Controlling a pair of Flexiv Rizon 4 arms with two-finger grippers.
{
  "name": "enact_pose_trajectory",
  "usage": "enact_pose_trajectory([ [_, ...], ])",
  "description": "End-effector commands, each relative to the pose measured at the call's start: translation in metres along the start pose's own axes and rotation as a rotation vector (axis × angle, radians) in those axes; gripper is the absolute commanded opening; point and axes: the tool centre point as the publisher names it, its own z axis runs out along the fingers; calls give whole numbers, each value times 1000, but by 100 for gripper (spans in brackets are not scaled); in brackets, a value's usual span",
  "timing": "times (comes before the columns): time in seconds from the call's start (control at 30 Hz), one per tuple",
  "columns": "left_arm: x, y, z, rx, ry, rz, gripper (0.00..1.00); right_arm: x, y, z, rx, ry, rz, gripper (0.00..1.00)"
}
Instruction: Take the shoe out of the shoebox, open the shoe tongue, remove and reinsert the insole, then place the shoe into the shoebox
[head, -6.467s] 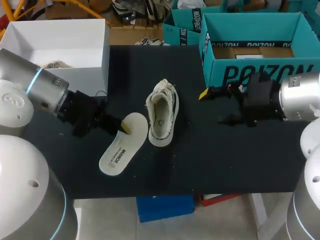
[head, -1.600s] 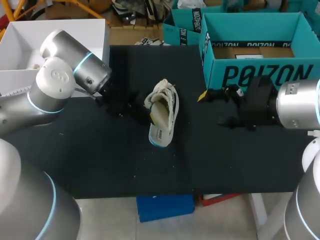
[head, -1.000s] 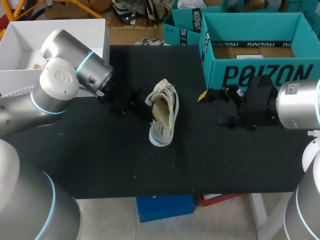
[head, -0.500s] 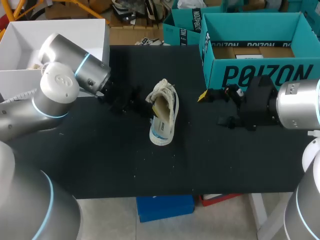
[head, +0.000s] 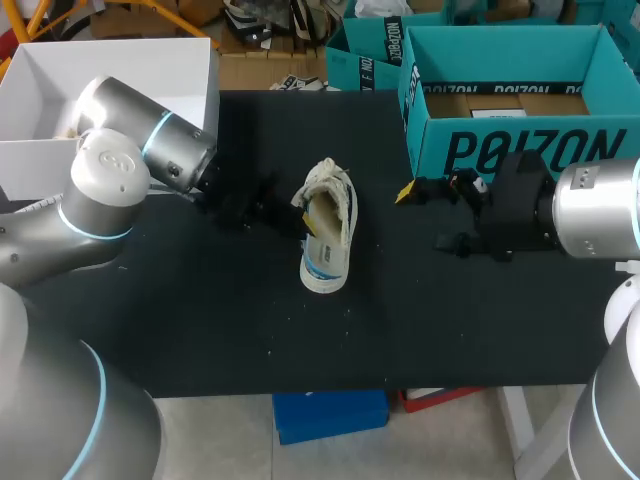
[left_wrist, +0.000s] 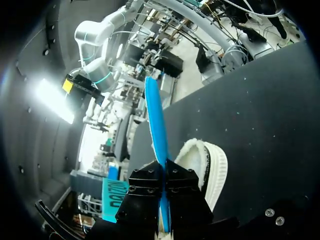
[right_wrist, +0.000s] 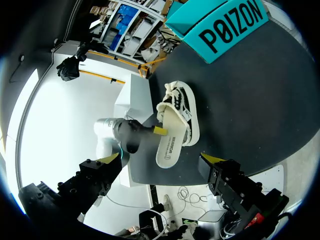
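Head view: pinches the insole (head: 322, 255) in the left gripper (head: 297, 222), angled into the shoe (head: 328, 180) — holds the right gripper (head: 428, 213) splayed wide at three o'clock, near the shoebox (head: 520, 150).

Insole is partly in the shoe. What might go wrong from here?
The shoe lies loose on the table, with the right gripper open and apart from it, so pushing may slide it. The insole is only partly in, pinched at one edge by the left gripper; it may buckle or seat crooked.
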Motion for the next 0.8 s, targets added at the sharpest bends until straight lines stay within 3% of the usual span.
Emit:
enact_pose_trajectory([
  [0.03,5,-6,0,18,-25,-3,0,0,0,1,0,0,0,100],
  [0.3,17,-6,5,31,-29,-18,0,0,0,1,0,0,0,100],
  [0.8,17,16,2,-76,31,25,0,0,0,1,0,0,0,100],
])
